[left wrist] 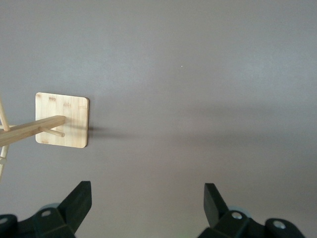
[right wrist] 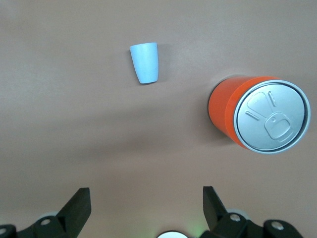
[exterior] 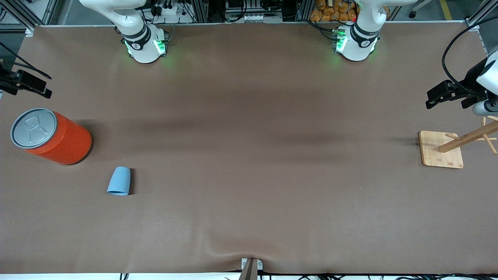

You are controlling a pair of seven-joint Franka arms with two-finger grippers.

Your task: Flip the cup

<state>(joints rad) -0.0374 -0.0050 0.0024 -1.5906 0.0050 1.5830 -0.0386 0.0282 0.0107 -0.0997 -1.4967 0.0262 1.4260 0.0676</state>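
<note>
**Cup flip: nothing grabbed yet, here's how I'd go at it**

Cup (exterior: 119, 181) is sitting on the brown table (exterior: 249, 155) toward the right arm's end, a bit nearer the front camera than the big orange can (exterior: 54, 136) and clearly apart from it. It's the little light-blue tumbler. From what I can see it's lying on its side, though I wouldn't swear to it from these angles.

Right gripper (right wrist: 143, 210) hangs over that end of the table with its jaws spread wide, holding nothing, cup and can both in its sight. Left gripper (left wrist: 146, 208) is also wide open and empty, waiting up over the wooden peg stand (exterior: 441, 149) at its own end.

My take: this is the right arm's job. Come down straddling the cup around its middle, squeeze gently since it's light plastic and tapered (easy to squirt out), lift clear, roll the wrist a quarter turn, set it down flat. Keep away from the can during the swing.
</note>
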